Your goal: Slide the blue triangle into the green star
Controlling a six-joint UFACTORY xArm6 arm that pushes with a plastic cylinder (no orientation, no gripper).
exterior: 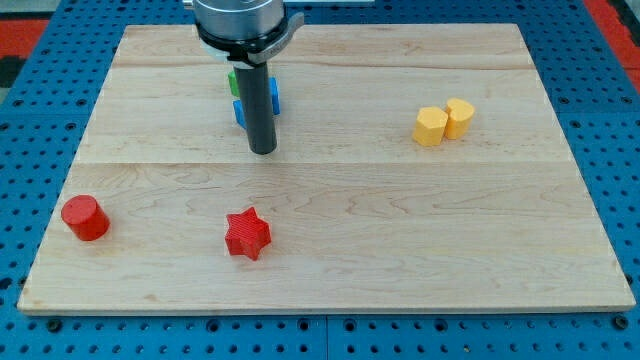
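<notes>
A blue block [272,97], its shape hidden, sits near the view's top left of centre, mostly behind my rod. A green block [232,80] peeks out just above it at the rod's left edge, touching or nearly touching the blue one; its shape cannot be made out. My tip [262,150] rests on the board just below the blue block, towards the view's bottom.
A red star [248,234] lies at bottom centre-left. A red cylinder [85,218] stands at the bottom left. Two yellow blocks [443,121] sit side by side at the upper right. The wooden board [400,250] ends in edges on all sides.
</notes>
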